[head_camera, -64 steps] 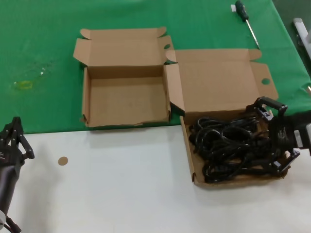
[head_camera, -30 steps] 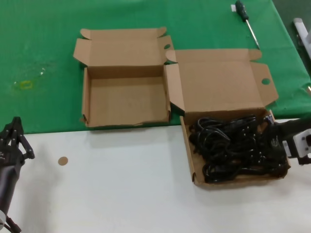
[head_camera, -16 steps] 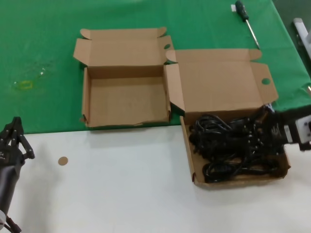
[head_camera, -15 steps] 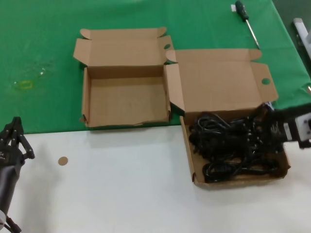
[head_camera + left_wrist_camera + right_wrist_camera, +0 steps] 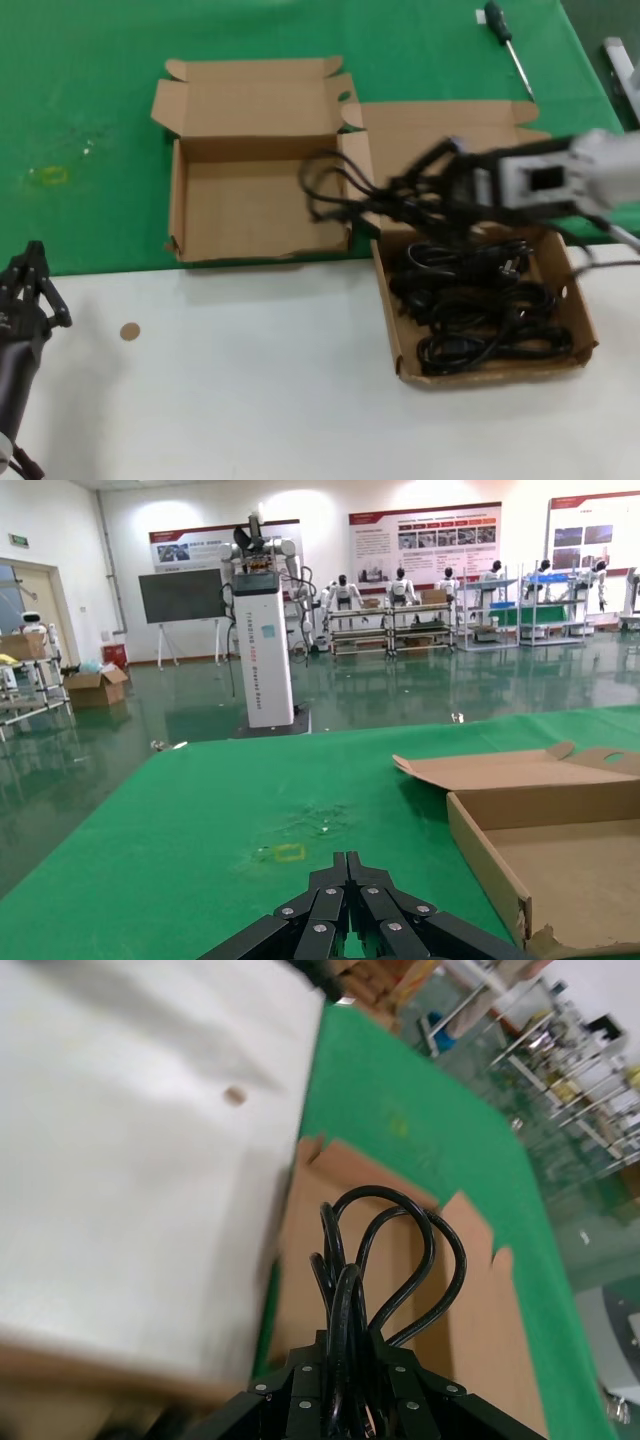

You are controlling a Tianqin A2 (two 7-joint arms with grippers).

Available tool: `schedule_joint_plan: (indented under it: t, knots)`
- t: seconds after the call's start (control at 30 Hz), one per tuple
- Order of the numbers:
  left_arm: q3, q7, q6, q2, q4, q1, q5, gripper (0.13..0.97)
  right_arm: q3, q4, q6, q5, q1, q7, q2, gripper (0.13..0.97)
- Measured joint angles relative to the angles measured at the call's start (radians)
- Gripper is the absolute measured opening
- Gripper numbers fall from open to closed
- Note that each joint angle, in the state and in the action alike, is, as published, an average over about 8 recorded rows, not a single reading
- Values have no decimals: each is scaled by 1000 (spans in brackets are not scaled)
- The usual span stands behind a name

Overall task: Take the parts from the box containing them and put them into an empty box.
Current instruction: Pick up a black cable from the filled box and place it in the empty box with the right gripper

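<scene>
Head view: the right gripper (image 5: pixel 425 195), fingers clamped on a cable bundle (image 5: pixel 335 195), hangs over the seam between the full box (image 5: pixel 585 318) and the empty box (image 5: pixel 178 205), loops probably trailing leftward toward it. Right wrist view: the cable runs lengthwise out from the fingers (image 5: pixel 300 1380). Left wrist view: the left gripper (image 5: pixel 345 912), fingers together, idles at the counter's near edge.

Black coiled power cable (image 5: pixel 345 195) pinched in black-and-grey right gripper (image 5: pixel 425 190); more black cable bundles (image 5: pixel 480 305) below it in larger plain brown cardboard box (image 5: pixel 386 320). Smaller plain brown cardboard box (image 5: pixel 178 210) beyond fingertips, on green cloth (image 5: pixel 90 90). White tabletop (image 5: pixel 250 380). Black left gripper (image 5: pixel 30 285).
</scene>
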Motion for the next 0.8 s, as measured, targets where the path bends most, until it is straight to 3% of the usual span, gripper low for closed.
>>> schedule_joint_plan:
  t: [0.37,0.8]
  knots:
    - [0,0,0,0,0,0,0,152,-89,-135,138,-105,103,91,-267,220]
    - [0,0,0,0,0,0,0,152,-125,-470,260,-124,210,-44,-486,219]
